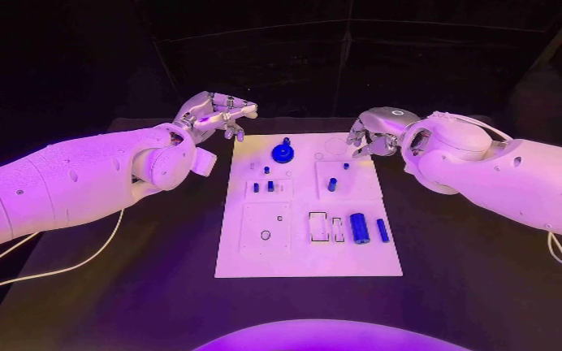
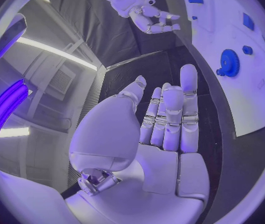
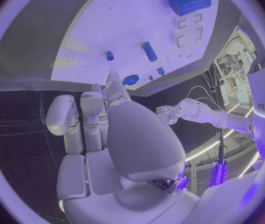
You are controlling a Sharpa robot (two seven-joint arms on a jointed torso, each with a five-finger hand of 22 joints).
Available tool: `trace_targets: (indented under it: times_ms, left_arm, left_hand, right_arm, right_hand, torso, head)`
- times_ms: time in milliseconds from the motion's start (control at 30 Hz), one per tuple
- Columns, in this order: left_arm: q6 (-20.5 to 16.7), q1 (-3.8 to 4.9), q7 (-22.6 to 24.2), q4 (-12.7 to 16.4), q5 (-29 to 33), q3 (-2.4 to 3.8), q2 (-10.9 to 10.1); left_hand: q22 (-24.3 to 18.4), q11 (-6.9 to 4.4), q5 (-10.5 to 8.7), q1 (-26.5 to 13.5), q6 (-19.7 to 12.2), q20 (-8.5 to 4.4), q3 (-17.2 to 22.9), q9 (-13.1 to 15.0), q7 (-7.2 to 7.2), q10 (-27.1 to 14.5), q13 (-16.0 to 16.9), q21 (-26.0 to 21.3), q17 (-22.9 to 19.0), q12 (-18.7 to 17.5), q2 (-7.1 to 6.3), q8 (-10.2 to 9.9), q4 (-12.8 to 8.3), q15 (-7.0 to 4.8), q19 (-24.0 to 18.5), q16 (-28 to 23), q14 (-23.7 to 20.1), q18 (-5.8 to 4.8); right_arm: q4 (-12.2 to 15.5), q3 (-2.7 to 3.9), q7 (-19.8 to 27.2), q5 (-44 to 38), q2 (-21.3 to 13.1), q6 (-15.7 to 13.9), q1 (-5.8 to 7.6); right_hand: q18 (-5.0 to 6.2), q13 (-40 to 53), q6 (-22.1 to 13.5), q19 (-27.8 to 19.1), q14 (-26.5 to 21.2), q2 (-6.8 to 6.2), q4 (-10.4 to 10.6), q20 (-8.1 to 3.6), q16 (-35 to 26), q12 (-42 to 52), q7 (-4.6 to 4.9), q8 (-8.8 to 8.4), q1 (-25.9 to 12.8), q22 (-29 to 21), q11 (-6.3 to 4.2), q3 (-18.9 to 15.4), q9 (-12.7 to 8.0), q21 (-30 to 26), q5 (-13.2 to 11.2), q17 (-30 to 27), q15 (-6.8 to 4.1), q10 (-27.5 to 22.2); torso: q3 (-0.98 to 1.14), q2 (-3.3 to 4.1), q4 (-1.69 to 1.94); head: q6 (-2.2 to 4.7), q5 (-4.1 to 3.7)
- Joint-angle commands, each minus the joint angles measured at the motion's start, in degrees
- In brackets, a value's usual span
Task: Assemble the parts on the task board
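Left hand (image 1: 217,115) hovers empty, fingers apart, just off the far-left corner of the task board (image 1: 308,262). Blue parts on the board: gear (image 1: 283,153) near far edge, cylinder (image 1: 360,228) toward near right. Right hand (image 1: 375,136) at the far-right corner, also empty w/ fingers loosely spread.

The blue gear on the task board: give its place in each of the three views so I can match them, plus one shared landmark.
Head view: the blue gear stands near the board's far edge, between the two hands.
Left wrist view: the gear stands beyond the left hand, on the board.
Right wrist view: the gear peeks out past the fingertips of the right hand.
Shared landmark: the white task board.
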Motion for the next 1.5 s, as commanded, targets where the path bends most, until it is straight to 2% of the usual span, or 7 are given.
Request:
trace_targets:
  times_ms: [33,267,400,567,733,1267,1500]
  left_arm:
    - [2.53,0.09,4.34,0.8,9.63,0.02,-0.31]
    - [3.05,0.09,4.89,2.16,10.54,0.02,-0.75]
    - [3.18,0.09,4.99,2.37,10.67,0.02,-0.79]
    - [3.27,0.1,5.05,2.48,10.74,0.02,-0.81]
    - [3.24,0.1,4.93,2.49,10.76,0.02,-0.84]
    - [3.29,0.1,4.51,2.29,10.77,0.02,-0.72]
    - [3.17,0.1,4.32,2.22,10.77,0.02,-0.72]
  left_hand:
    - [-0.21,-0.04,0.14,0.7,0.33,-0.09,-0.14,0.0,-0.02,0.3,0.0,-0.36,-0.61,0.32,0.03,0.29,-0.16,-0.06,-0.33,-0.51,-0.65,0.35]
    - [-0.67,-0.11,0.16,1.98,0.37,-0.16,-0.2,-0.07,-0.09,0.25,-0.11,-0.92,-1.43,0.71,0.25,0.44,-0.76,-0.11,-0.33,-0.88,-1.09,0.33]
    - [-0.77,-0.11,0.16,2.29,0.36,-0.18,-0.24,-0.08,-0.09,0.22,-0.14,-1.04,-1.73,0.78,0.19,0.47,-0.96,-0.12,-0.31,-1.0,-1.21,0.33]
    - [-0.86,-0.12,0.16,2.56,0.37,-0.19,-0.28,-0.09,-0.1,0.22,-0.16,-1.15,-1.86,0.88,0.14,0.51,-1.14,-0.12,-0.29,-1.05,-1.29,0.32]
    - [-0.92,-0.12,0.16,2.73,0.35,-0.2,-0.32,-0.1,-0.09,0.21,-0.18,-1.22,-1.94,0.94,0.08,0.52,-1.26,-0.13,-0.28,-1.08,-1.33,0.32]
    - [-1.05,-0.07,0.16,3.06,0.15,-0.2,-0.41,-0.12,-0.01,0.06,-0.24,-1.37,-1.88,1.05,-0.02,0.51,-1.49,-0.11,-0.24,-1.01,-1.36,0.31]
    - [-1.11,-0.06,0.18,3.24,0.11,-0.21,-0.37,-0.12,0.0,0.0,-0.26,-1.44,-1.94,1.11,0.08,0.55,-1.58,-0.1,-0.22,-1.01,-1.38,0.3]
  right_arm:
    - [-0.37,0.0,0.02,-2.26,0.44,2.85,-0.31]
    - [-1.7,-0.01,0.37,-2.34,1.78,3.74,-1.36]
    - [-2.42,-0.01,0.58,-2.35,2.5,4.29,-1.72]
    - [-3.03,-0.03,0.83,-2.33,3.09,5.2,-2.09]
    - [-3.62,-0.04,1.16,-2.16,3.6,5.68,-2.39]
    - [-5.32,-0.06,1.75,-2.04,5.01,7.11,-3.23]
    - [-5.39,-0.06,1.4,-2.05,5.23,7.77,-3.53]
  right_hand:
    - [0.2,-0.6,0.17,-0.07,0.07,-0.86,0.04,0.41,0.42,-0.5,0.11,-0.28,0.02,0.1,0.1,0.59,0.09,0.07,0.06,0.15,0.3,-0.27]
    - [0.18,-2.1,0.3,-0.01,0.05,-1.41,0.08,0.51,0.68,-1.13,0.24,-0.67,-0.01,0.24,0.23,1.92,0.07,0.16,0.55,0.46,0.41,-0.24]
    - [0.19,-2.81,0.49,-0.02,0.02,-1.66,0.01,0.56,0.79,-1.35,0.3,-0.79,0.11,0.25,0.28,2.71,0.08,0.17,0.92,0.59,0.45,-0.09]
    - [0.17,-3.37,0.65,0.03,0.01,-1.86,-0.04,0.58,0.89,-1.51,0.31,-0.87,0.21,0.36,0.3,3.38,0.09,0.24,1.16,0.72,0.46,0.07]
    - [0.14,-4.07,0.86,0.11,0.02,-2.06,-0.13,0.58,1.07,-1.68,0.32,-0.96,0.37,0.52,0.3,4.32,0.09,0.35,1.4,0.95,0.46,0.37]
    - [-0.07,-7.1,2.59,0.73,0.26,-2.33,-0.81,0.43,2.35,-2.34,0.18,-0.93,1.41,1.8,0.07,11.14,0.17,1.31,1.3,2.72,0.26,2.72]
    - [-0.57,-7.93,4.64,2.2,1.38,-2.46,-1.4,0.12,5.66,-2.15,-0.36,-0.48,0.92,4.2,-0.5,15.51,0.33,3.06,0.35,7.54,-0.16,5.19]
  torso:
    - [-0.02,0.02,0.08]
    - [0.01,0.0,-0.07]
    - [0.08,0.01,0.0]
    - [0.02,-0.02,0.05]
    - [0.08,-0.01,-0.04]
    - [0.09,0.0,-0.06]
    - [0.08,-0.01,-0.02]
  head:
    - [0.01,-0.1]
    - [0.0,0.08]
    - [-0.08,-0.03]
    - [-0.13,-0.13]
    - [-0.19,-0.04]
    - [-0.29,-0.02]
    - [-0.41,0.0]
